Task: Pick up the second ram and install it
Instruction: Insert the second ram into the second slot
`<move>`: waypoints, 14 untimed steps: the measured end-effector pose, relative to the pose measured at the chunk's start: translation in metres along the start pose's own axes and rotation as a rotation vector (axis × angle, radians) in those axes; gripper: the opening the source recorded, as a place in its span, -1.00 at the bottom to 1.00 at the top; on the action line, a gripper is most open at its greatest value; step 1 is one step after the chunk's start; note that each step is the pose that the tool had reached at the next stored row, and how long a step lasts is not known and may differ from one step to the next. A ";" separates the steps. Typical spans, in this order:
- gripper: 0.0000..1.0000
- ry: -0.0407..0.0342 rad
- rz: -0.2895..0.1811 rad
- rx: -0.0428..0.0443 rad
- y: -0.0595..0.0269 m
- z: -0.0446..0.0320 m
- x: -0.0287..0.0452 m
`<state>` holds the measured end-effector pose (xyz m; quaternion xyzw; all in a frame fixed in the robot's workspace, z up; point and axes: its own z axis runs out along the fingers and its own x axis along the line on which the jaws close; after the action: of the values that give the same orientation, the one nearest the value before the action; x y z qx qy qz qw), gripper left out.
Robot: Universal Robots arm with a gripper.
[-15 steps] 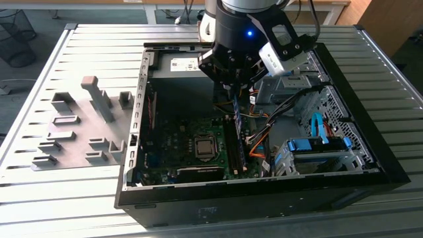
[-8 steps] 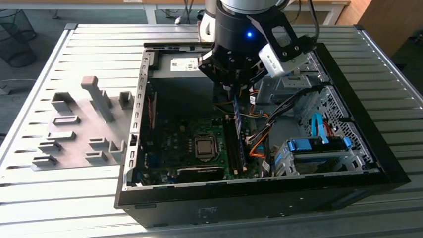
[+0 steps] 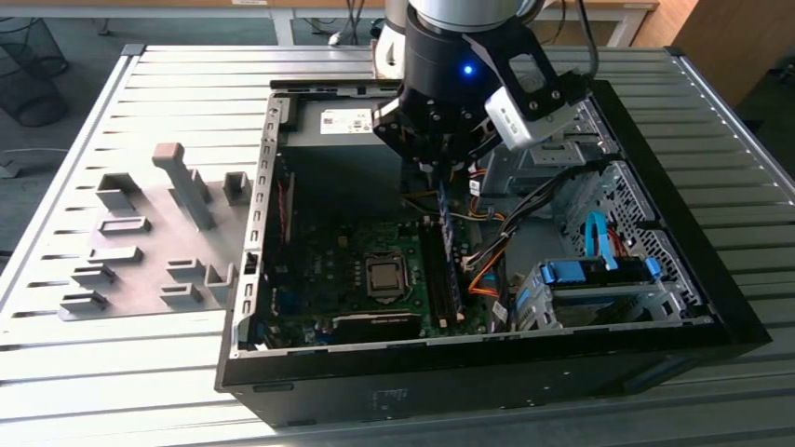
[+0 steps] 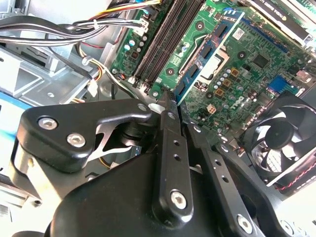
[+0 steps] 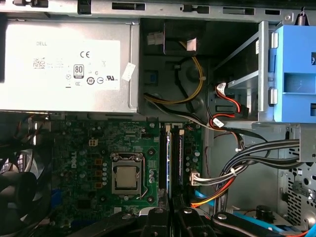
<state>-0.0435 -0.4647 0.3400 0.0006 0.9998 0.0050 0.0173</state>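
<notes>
Second ram (image 4: 174, 101), thin flat blue stick

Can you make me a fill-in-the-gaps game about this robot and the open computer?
1. The claw hangs in the open computer case, over a motherboard coloured ____.
2. The grey holder blocks stand on the table, on the exterior view's ____ of the case.
3. The drive-bay clips are light ____.
4. In the second wrist view, the round black part with blades is a ____.
Missing words: green, left, blue, fan.
</notes>
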 end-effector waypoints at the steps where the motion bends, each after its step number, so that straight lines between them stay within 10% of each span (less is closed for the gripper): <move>1: -0.72 0.0000 0.000 -0.0001 0.0000 0.0002 0.0000; 14: -0.72 0.0000 0.000 0.0000 0.0000 0.0010 0.0000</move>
<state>-0.0435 -0.4647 0.3390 0.0006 0.9998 0.0050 0.0173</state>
